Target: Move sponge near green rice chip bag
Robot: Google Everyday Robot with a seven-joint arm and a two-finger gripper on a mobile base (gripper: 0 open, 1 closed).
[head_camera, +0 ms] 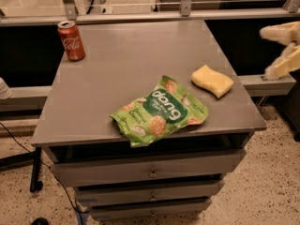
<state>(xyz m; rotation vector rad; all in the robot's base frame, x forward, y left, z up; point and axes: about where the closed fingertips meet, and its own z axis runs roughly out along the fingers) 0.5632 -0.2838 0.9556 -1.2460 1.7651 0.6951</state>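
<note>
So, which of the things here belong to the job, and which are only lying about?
For the job: sponge, near the right edge of the table; green rice chip bag, front centre; end effector, open, beyond that right edge.
Lying about: red cola can, upright at the far left corner.

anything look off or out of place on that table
Only the green chip bag: it lies askew with a corner hanging over the table's front edge. The sponge sits flat beside it, the cola can upright. The gripper hovers open off the right side.
</note>
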